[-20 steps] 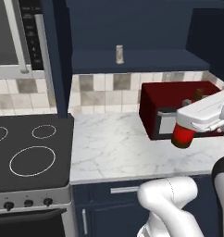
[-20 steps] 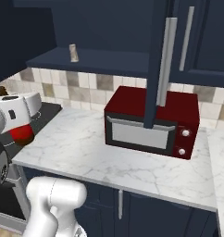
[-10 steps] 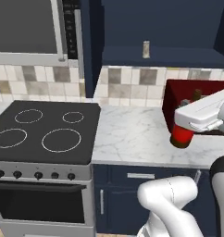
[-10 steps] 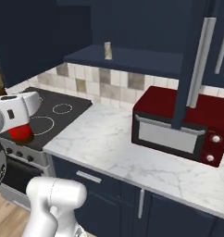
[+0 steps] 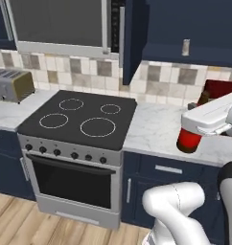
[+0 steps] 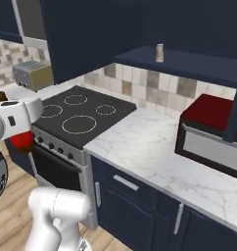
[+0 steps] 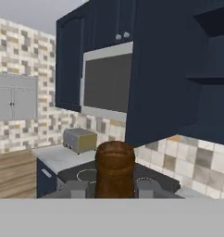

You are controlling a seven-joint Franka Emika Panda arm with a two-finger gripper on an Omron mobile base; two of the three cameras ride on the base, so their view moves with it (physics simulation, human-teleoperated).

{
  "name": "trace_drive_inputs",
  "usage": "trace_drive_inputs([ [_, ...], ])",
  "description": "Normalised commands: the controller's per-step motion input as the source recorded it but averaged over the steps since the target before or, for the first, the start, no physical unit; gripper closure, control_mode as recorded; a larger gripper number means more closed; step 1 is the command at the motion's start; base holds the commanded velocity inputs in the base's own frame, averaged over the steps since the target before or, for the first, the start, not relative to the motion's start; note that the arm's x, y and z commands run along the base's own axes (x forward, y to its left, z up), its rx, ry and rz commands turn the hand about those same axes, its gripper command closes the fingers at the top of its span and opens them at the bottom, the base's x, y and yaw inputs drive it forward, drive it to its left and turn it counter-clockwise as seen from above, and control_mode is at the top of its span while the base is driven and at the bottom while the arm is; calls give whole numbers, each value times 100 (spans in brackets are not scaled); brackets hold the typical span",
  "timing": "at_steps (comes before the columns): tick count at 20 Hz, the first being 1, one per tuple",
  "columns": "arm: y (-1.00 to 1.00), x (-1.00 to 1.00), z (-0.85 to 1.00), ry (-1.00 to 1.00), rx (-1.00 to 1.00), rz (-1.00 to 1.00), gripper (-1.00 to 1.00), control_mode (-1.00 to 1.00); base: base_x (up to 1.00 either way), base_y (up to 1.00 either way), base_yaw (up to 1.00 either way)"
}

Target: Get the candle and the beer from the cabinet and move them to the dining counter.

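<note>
The beer (image 5: 189,140), a brown bottle with a red label, hangs upright over the worktop's front edge, and my gripper (image 5: 199,125) is shut on it. In the right base view the beer (image 6: 19,140) is at the far left under the white hand. The hand view looks down the bottle's brown neck (image 7: 115,167), with a fingertip (image 7: 77,189) on either side. The candle (image 5: 185,47), a small pale stub, stands on the open cabinet's shelf (image 6: 189,66); it is the candle (image 6: 159,52) in the right base view too. The cabinet door (image 5: 132,40) stands open. The dining counter is out of view.
A black cooktop and oven (image 5: 79,119) stand left of the marble worktop (image 5: 156,129). A toaster (image 5: 11,84) sits further left. A red microwave (image 6: 213,132) stands on the worktop to the right. Wood floor (image 5: 17,225) lies in front.
The whole picture has shifted right, so the base has moved left: the cooktop and toaster have come into view and the red microwave has slid to the edge. The bottle stays in the gripper.
</note>
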Motion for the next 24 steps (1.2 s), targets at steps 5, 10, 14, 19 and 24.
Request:
trace_drive_inputs([
  [5, 0, 0, 0, 0, 0, 0, 100, 100, -24, 61, 42],
  [10, 0, 0, 0, 0, 0, 0, 100, 100, -16, 62, 43],
  [14, 0, 0, 0, 0, 0, 0, 100, 100, -24, 52, 44],
  [19, 0, 0, 0, 0, 0, 0, 100, 100, -30, 44, 46],
  [24, 0, 0, 0, 0, 0, 0, 100, 100, -26, 46, 46],
])
